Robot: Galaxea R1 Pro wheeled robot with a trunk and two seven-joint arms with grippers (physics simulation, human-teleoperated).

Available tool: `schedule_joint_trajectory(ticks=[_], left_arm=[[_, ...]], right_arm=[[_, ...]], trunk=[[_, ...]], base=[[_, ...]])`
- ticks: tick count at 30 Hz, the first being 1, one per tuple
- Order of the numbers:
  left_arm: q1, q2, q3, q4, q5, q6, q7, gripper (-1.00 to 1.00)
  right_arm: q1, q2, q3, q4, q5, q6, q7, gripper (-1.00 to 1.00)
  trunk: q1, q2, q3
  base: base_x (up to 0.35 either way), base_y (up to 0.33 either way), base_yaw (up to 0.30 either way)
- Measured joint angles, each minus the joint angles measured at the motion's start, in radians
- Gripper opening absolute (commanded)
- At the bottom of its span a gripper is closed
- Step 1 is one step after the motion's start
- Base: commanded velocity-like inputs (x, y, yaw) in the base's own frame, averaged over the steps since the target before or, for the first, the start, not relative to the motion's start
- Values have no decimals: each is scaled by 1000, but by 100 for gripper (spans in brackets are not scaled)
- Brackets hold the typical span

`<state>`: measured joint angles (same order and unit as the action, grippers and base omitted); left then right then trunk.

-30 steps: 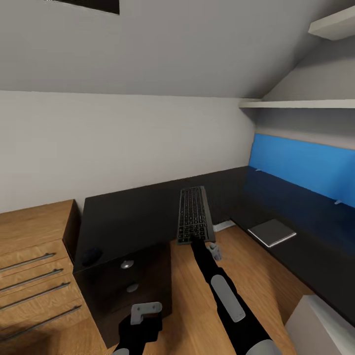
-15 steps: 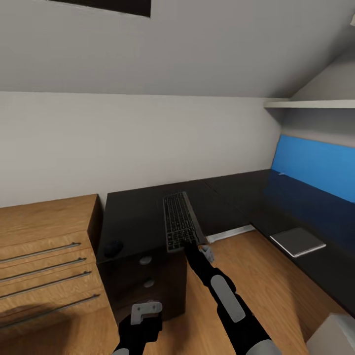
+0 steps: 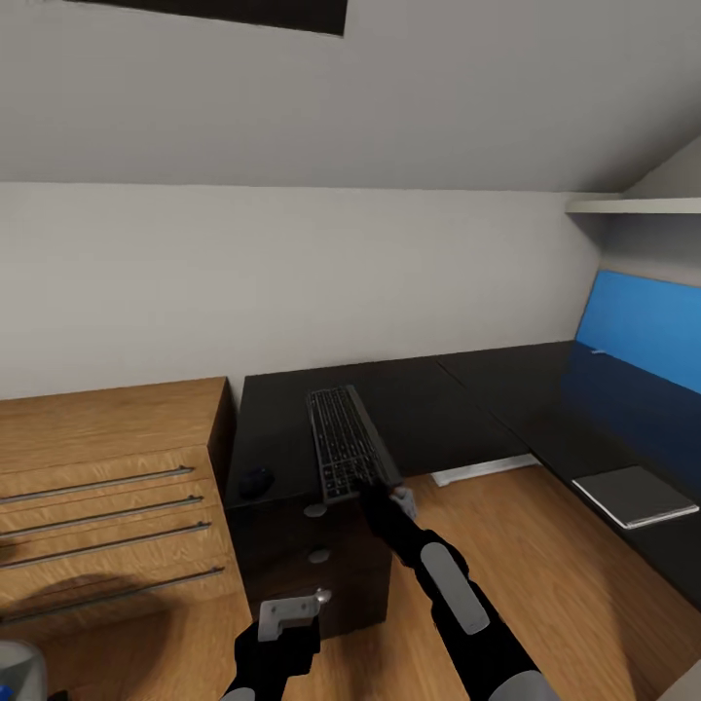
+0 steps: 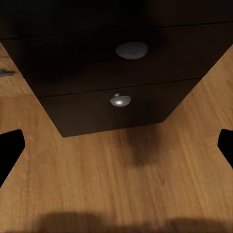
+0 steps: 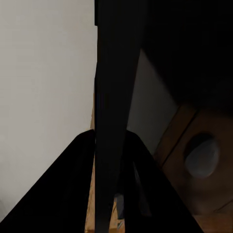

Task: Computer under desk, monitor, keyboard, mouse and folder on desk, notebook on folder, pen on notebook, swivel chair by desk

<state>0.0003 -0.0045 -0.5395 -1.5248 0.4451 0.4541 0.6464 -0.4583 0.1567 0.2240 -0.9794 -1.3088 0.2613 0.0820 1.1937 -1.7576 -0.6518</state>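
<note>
Keyboard, a flat rectangle with dark keys and a greyish frame, is clamped at its near edge by the right gripper and held over the long black-topped desk, above the black drawer unit. Over the last second the whole head view has swung left, a camera move; the keyboard has stayed in the grip. Placement judged imminent; no monitor is visible here yet. The small rounded black mouse lies on the desk near the keyboard. The thin greyish notebook rests on the desk's right wing. Left gripper hangs low with fingers spread, empty.
</note>
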Motion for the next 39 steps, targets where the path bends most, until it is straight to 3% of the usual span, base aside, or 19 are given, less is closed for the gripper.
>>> schedule_joint_trajectory(ticks=[7, 16, 24, 39], left_arm=[[0, 0, 0, -1, 0, 0, 0, 100], [0, 1, 0, -2, 0, 0, 0, 100], [0, -1, 2, -17, 0, 1, -1, 100], [0, -5, 1, -23, 0, 1, 0, 100]], right_arm=[[0, -10, 1, 1, -47, -1, 48, -100], [0, -9, 1, 6, -100, -8, 56, -100], [0, -12, 0, 23, -117, -10, 54, -100], [0, -23, 2, 11, -131, 0, 57, -100]], trunk=[[0, 0, 0], [0, 0, 0], [0, 0, 0], [57, -105, -47]], base=[[0, 0, 9], [26, 110, 0], [14, 45, 0], [0, 0, 0]])
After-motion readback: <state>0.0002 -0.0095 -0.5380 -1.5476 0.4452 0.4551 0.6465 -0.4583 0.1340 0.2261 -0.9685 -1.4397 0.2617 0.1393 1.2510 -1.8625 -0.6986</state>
